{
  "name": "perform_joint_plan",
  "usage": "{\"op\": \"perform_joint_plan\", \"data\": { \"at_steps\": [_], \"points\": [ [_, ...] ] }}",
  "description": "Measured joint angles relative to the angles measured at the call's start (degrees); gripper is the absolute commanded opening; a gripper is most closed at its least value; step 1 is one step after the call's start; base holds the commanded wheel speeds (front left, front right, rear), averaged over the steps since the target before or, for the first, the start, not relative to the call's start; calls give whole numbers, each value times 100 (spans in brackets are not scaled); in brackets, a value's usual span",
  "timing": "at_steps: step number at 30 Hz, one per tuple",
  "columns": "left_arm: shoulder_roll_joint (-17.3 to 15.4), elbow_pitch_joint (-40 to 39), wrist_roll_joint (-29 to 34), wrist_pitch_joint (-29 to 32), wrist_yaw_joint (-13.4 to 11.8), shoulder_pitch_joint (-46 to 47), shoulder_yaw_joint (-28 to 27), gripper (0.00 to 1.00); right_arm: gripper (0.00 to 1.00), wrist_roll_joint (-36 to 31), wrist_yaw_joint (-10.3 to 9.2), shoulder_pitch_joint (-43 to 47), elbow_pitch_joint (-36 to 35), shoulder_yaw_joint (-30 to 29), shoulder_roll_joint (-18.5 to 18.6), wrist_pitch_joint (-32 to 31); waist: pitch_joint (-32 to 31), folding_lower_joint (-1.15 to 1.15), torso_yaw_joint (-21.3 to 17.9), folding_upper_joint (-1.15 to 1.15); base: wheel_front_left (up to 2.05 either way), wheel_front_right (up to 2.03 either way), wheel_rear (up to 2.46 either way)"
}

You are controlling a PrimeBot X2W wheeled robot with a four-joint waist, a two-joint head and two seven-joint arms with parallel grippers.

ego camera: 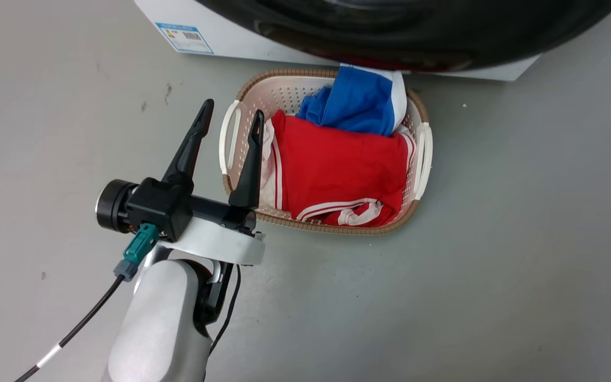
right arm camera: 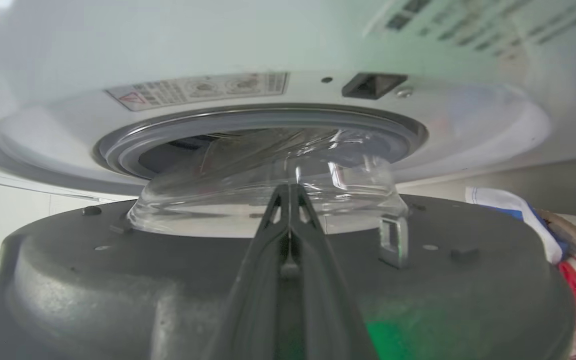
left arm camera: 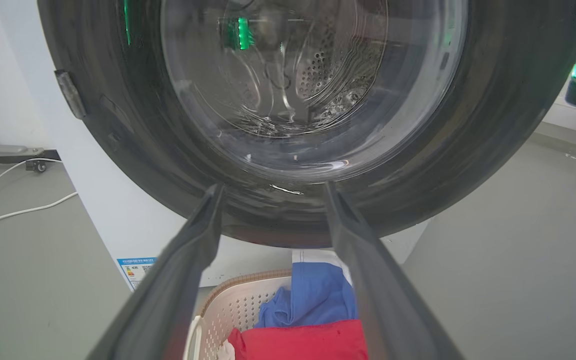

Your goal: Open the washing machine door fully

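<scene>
I see the left gripper (ego camera: 233, 109) hanging by the left handle of a cream perforated plastic laundry basket (ego camera: 423, 154) with a brown woven rim. Its two long dark fingers are spread wide with nothing between them. A red garment with white stripes (ego camera: 337, 164) and a blue garment with a white edge (ego camera: 358, 101) lie in the basket, which sits on the grey floor (ego camera: 523, 265) just in front of the white washing machine body (ego camera: 242, 42). The washing machine door (ego camera: 417, 32), a large round glossy black disc with a clear domed glass centre, overhangs the basket's far end.

On my left wrist feed the door faces the camera, and the perforated steel drum (left arm camera: 318, 85) is visible through its glass. The spread fingers point toward the door's lower rim. White cables (left arm camera: 18, 210) trail across the floor at the left.

On my right wrist feed the right gripper (right arm camera: 288, 189) has its fingers pressed together, holding nothing. Its tips are at the foot of the glass bowl (right arm camera: 218, 210); I cannot tell whether they touch it. The door stands ajar, its dull grey inner face apart from the white front panel. The bowl is close to the grey rubber-ringed drum mouth (right arm camera: 118, 155), and the metal latch hook (right arm camera: 393, 240) is clear of the dark lock slot (right arm camera: 373, 85).
</scene>
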State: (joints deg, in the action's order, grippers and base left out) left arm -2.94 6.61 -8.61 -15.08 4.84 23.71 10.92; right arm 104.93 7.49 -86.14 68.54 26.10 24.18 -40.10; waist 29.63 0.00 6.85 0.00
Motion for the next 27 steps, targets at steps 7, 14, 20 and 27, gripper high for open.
{"op": "perform_joint_plan", "data": {
  "at_steps": [7,14,20,27],
  "points": [
    [2,108,-21,0,-4,-149,36,100,0,-3,-1,505,-220,108,7,-393,-281,0,-48,0,0,0,0],
    [3,222,-11,0,31,-432,-26,100,0,82,-1,1183,-592,169,-27,-692,-680,0,-89,0,0,0,0],
    [2,276,-21,0,74,-695,-122,100,0,31,-1,1843,-1038,381,-75,-829,-1065,0,-125,0,0,0,0],
    [3,357,-81,0,133,-989,-149,100,0,91,-1,2555,-1616,573,-123,-988,-1492,-1,-138,0,0,0,0]
  ]
}}
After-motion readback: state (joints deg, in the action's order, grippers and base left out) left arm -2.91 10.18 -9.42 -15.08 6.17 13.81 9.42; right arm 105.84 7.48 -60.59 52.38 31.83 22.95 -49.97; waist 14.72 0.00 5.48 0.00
